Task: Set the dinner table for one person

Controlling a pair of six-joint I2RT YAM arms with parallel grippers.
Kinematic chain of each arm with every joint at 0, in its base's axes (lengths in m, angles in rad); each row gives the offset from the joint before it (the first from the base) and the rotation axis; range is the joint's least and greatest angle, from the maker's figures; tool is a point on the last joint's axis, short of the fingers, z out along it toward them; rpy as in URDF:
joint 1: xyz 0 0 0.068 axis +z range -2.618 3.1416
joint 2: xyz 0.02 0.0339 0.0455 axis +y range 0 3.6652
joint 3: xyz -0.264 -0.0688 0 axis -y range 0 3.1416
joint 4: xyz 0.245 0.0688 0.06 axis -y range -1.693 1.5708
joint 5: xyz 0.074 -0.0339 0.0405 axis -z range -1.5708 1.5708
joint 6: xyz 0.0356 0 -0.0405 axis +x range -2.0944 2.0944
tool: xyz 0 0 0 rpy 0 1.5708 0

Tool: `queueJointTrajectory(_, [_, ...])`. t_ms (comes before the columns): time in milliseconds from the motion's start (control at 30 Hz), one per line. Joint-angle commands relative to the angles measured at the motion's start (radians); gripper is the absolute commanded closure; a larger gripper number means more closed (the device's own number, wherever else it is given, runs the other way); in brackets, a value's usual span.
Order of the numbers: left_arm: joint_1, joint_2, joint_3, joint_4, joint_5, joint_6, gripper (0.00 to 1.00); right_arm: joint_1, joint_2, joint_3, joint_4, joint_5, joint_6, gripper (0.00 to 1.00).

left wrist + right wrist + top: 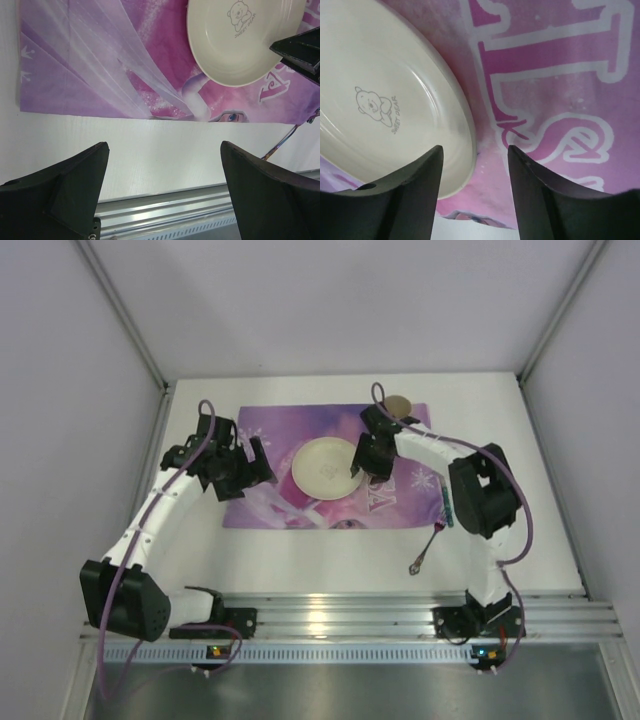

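The white dinner table [300, 555] carries a purple printed placemat [290, 430]. A cream plate [325, 468] with a small bear drawing lies on the mat. My right gripper [366, 472] is open at the plate's right edge. In the right wrist view [475, 156] its jaws straddle the plate's rim [462, 145], one finger over the plate [380, 100], the other over the mat [545, 75]. My left gripper [245, 472] is open and empty over the mat's left part. In the left wrist view [165, 155] it looks down on bare table [150, 145], with the plate [235, 45] at the upper right.
A brown cup [399, 405] stands at the mat's far right corner. A spoon [424, 550] lies on the table right of the mat, its handle also in the left wrist view [280, 142]. A small green-blue item [447, 505] lies beside the right arm. The ribbed rail [330, 615] runs along the near edge.
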Motion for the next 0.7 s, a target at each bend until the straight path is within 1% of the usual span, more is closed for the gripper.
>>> queueJointTrajectory(0, [-0.001, -0.007, -0.007, 0.000, 0.010, -0.012, 0.01, 0.018, -0.135, -0.015, -0.021, 0.034, -0.026, 0.44])
queueJointTrajectory(33, [-0.001, -0.002, -0.009, 0.006, 0.013, -0.012, 0.01, 0.021, -0.178, -0.017, -0.030, 0.037, -0.027, 0.38])
queueJointTrajectory(67, [-0.001, -0.001, -0.015, 0.009, 0.016, -0.012, 0.01, 0.022, -0.201, -0.014, -0.050, 0.037, -0.038, 0.37])
queueJointTrajectory(100, [-0.001, 0.002, -0.015, 0.014, 0.018, -0.012, 0.01, 0.025, -0.222, -0.011, -0.064, 0.069, -0.046, 0.35])
queueJointTrajectory(133, [-0.001, 0.007, -0.018, 0.020, 0.024, -0.012, 0.01, 0.033, -0.273, 0.003, -0.079, 0.083, -0.055, 0.33])
queueJointTrajectory(200, [-0.002, 0.012, -0.022, 0.029, 0.027, -0.012, 0.01, 0.037, -0.328, 0.012, -0.117, 0.122, -0.076, 0.31])
queueJointTrajectory(233, [-0.002, 0.018, -0.024, 0.038, 0.032, -0.012, 0.01, 0.037, -0.388, 0.019, -0.133, 0.135, -0.078, 0.30])
queueJointTrajectory(300, [-0.002, 0.025, -0.029, 0.050, 0.038, -0.012, 0.01, 0.037, -0.451, 0.020, -0.194, 0.219, -0.075, 0.29])
queueJointTrajectory(367, [-0.002, 0.038, -0.032, 0.069, 0.049, -0.012, 0.01, 0.018, -0.546, -0.018, -0.240, 0.294, -0.069, 0.28])
queueJointTrajectory(400, [-0.002, 0.042, -0.033, 0.073, 0.055, -0.012, 0.01, -0.001, -0.578, -0.050, -0.240, 0.296, -0.069, 0.28])
queueJointTrajectory(433, [-0.002, 0.050, -0.033, 0.080, 0.059, -0.012, 0.01, -0.062, -0.633, -0.134, -0.240, 0.291, -0.069, 0.28])
queueJointTrajectory(500, [-0.004, 0.059, -0.036, 0.096, 0.076, -0.010, 0.01, -0.142, -0.681, -0.225, -0.246, 0.264, -0.072, 0.31])
queueJointTrajectory(533, [-0.005, 0.067, -0.036, 0.098, 0.081, -0.009, 0.01, -0.221, -0.709, -0.297, -0.252, 0.261, -0.078, 0.33])
queueJointTrajectory(600, [-0.007, 0.073, -0.029, 0.101, 0.088, -0.001, 0.01, -0.283, -0.727, -0.377, -0.257, 0.276, -0.109, 0.35])
queueJointTrajectory(633, [-0.008, 0.077, -0.029, 0.104, 0.088, 0.002, 0.01, -0.332, -0.730, -0.392, -0.254, 0.278, -0.122, 0.37])
queueJointTrajectory(667, [-0.008, 0.081, -0.029, 0.107, 0.095, 0.007, 0.01, -0.347, -0.726, -0.411, -0.243, 0.291, -0.147, 0.39])
